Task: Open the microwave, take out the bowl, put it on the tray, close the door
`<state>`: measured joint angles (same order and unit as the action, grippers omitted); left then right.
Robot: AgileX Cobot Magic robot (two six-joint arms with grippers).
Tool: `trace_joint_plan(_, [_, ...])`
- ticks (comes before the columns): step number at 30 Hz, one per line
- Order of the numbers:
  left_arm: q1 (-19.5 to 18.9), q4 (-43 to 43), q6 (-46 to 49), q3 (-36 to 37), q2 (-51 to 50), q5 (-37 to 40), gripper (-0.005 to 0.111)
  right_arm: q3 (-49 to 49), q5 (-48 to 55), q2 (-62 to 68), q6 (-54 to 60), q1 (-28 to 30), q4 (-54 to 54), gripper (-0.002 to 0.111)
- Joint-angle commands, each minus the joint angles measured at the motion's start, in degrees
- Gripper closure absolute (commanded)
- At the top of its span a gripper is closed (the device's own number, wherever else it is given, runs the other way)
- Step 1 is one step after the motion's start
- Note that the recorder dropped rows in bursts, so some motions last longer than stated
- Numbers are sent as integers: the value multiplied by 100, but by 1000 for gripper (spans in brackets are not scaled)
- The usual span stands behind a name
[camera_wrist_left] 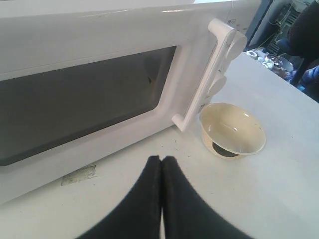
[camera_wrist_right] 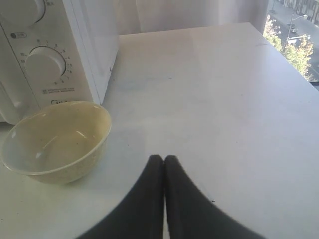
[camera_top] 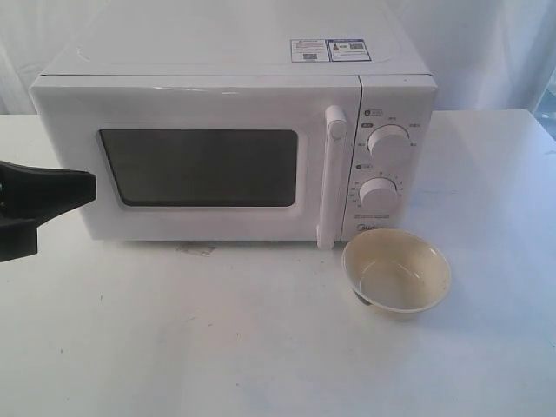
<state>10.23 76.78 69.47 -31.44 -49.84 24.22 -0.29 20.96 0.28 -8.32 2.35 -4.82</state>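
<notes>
Evidently the bowl [camera_top: 396, 270] sits mouth-up near the vertical door handle [camera_top: 333, 178].

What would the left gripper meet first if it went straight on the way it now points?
Most likely the door: the shut left gripper aims at its white frame just under the window. The bowl lies off that line. How far away the door is remains unclear.

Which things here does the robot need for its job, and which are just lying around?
For the job: microwave, its door, bowl on the table.
Just lying about: stickers on the microwave's top, grey smudge on the table.
</notes>
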Motion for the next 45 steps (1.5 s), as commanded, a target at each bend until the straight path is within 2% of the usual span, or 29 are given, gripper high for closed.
trace_joint_plan(1, [42, 76, -21, 38, 50, 64, 107, 29, -77, -28, 69, 52, 15, 108])
trace_joint_plan(34, [42, 76, -9, 38, 65, 63, 107, 29, -77, -28, 69, 52, 15, 108])
trace_joint_plan(39, [42, 40, -9, 38, 605, 22, 107, 29, -77, -28, 69, 52, 15, 108])
trace_joint_plan(45, [42, -26, -30, 279, 1898, 100, 107, 29, -77, -28, 69, 52, 15, 108])
